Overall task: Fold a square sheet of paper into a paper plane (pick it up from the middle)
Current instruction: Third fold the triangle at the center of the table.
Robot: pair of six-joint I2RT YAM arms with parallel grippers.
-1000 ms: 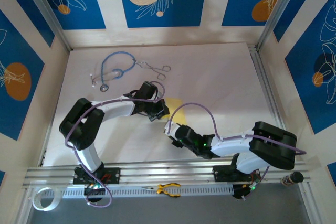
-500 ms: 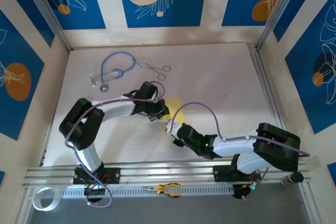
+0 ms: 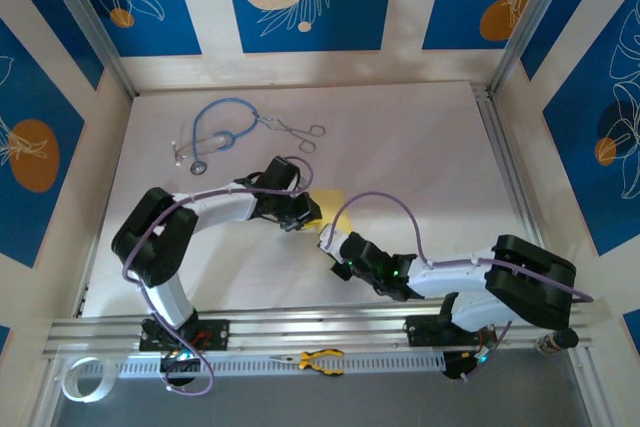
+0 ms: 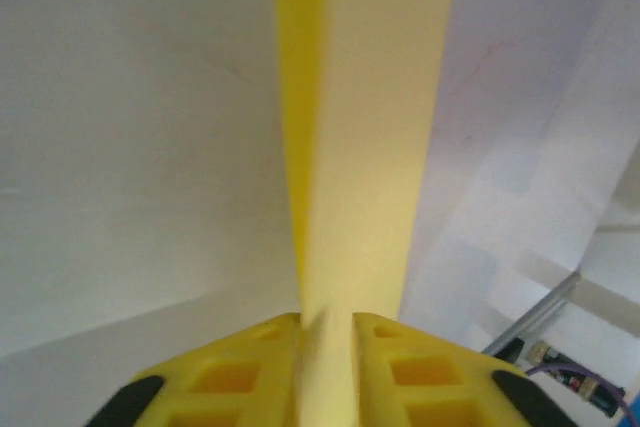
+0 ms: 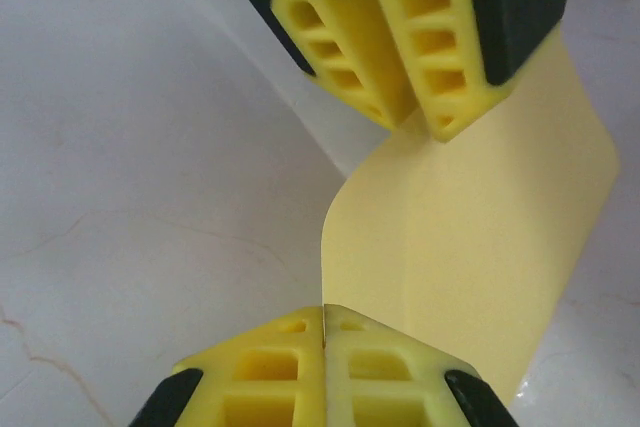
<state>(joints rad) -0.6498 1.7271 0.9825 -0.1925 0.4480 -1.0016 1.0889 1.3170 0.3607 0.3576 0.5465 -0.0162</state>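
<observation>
Pale-yellow square sheet of paper point(image 5: 480, 217), plain; right jaws pinching edge.

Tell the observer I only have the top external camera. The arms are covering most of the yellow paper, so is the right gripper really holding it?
Observer: Yes. On the right wrist camera, the right gripper is shut on one edge of the square sheet of paper.
Operator: And the left one?
Observer: The left gripper meets the sheet close to the right one. On its own wrist camera the paper passes between its jaws, but I cannot tell whether it is clamped.
Operator: Is the paper flat?
Observer: No, it bows in a curve between the two grippers.
</observation>
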